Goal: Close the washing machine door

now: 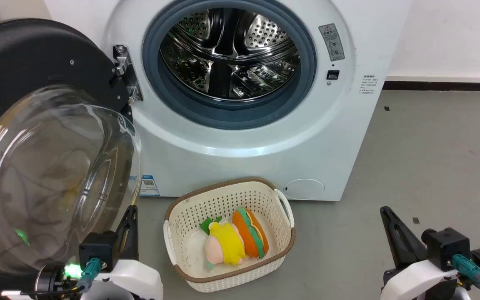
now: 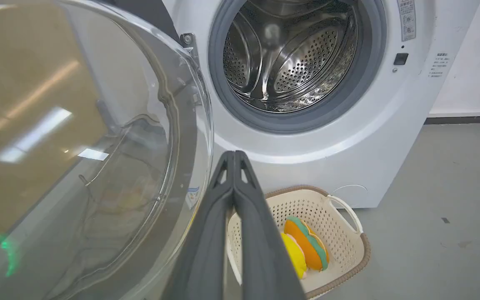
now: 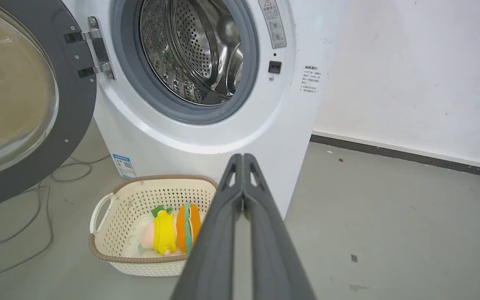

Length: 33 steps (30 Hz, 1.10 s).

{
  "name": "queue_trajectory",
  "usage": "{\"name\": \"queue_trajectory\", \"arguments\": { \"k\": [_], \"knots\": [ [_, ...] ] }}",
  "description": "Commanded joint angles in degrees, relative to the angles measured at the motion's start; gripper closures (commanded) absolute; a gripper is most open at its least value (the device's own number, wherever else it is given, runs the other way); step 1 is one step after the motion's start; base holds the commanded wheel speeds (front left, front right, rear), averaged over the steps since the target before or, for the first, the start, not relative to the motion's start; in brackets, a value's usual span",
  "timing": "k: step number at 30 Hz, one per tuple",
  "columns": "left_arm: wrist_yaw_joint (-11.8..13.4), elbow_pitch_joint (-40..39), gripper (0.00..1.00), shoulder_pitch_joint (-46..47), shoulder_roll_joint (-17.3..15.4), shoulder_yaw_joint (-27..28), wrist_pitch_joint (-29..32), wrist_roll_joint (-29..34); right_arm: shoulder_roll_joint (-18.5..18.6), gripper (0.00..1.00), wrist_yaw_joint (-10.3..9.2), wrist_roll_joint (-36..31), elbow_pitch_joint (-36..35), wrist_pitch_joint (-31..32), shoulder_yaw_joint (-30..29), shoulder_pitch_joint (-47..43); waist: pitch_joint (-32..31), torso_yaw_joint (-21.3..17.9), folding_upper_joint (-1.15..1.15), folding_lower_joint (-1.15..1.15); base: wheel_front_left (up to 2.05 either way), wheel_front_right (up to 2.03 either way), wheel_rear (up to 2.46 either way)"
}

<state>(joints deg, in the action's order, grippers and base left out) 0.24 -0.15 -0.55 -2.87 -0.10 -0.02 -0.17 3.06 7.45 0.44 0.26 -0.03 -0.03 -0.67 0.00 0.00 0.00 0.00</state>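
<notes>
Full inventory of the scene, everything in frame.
washer: 1, white, centre
door: 1, black rim, clear glass, swung open, head view left
drum: 1, steel, inside washer
gasket: 1, grey, around drum mouth
basket: 1, cream, floor before washer
plush toys: 2, yellow-pink and orange-green, in basket
sticker: 1, blue-white, washer front, low
flap: 1, white, washer front, low
cables: count unclear, grey, floor under door
left gripper: 1, dark, shut, beside door glass
right gripper: 1, dark, shut, right of basket

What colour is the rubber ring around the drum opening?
The rubber ring is blue-grey, clearest in the head view.
</notes>
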Motion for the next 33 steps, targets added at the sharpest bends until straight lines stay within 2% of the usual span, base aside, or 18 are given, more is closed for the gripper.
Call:
{"name": "queue_trajectory", "arguments": {
  "k": [1, 15, 16, 30, 31, 32, 33],
  "knots": [
    [-0.2, 0.1, 1.00, 0.6, 0.0, 0.1, 0.0, 0.2, -0.2, 1.00, 0.03, -0.4, -0.3, 0.0, 0.0, 0.7, 0.0, 0.0, 0.00, 0.00, 0.00, 0.00, 0.00],
    [-0.2, 0.1, 1.00, 0.6, 0.0, 0.1, 0.0, 0.2, -0.2, 1.00, 0.03, -0.4, -0.3, 0.0, 0.0, 0.7, 0.0, 0.0, 0.00, 0.00, 0.00, 0.00, 0.00],
    [0.0, 0.0, 0.00, 0.0, 0.0, 0.0, 0.0, 0.0, 0.0, 0.00, 0.00, 0.0, 0.0, 0.0, 0.0, 0.0, 0.0, 0.0, 0.00, 0.00, 0.00, 0.00, 0.00],
    [1.9, 0.1, 0.00, 0.2, -0.1, -0.9, -1.4, -0.1, 0.0, 0.00, -0.01, 1.3, 0.3, -1.4, -1.0, 0.1, 0.1, 0.1, 0.00, 0.00, 0.00, 0.00, 0.00],
    [2.0, 0.1, 0.25, 0.3, -0.1, -1.0, -1.5, -0.1, 0.0, 0.00, -0.01, 1.4, 0.3, -1.5, -1.1, 0.1, 0.1, 0.2, 0.00, 0.00, 0.00, 0.00, 0.00],
    [2.1, 0.2, 0.85, 0.4, -0.1, -1.1, -1.6, -0.1, 0.0, 0.00, -0.01, 1.5, 0.3, -1.6, -1.2, 0.1, 0.1, 0.2, 0.00, 0.00, 0.00, 0.00, 0.00],
    [2.3, 0.2, 1.00, 0.4, -0.2, -1.2, -1.7, -0.1, 0.0, 0.00, -0.01, 1.6, 0.3, -1.7, -1.3, 0.1, 0.1, 0.3, 0.00, 0.00, 0.00, 0.00, 0.00]
  ]
}}
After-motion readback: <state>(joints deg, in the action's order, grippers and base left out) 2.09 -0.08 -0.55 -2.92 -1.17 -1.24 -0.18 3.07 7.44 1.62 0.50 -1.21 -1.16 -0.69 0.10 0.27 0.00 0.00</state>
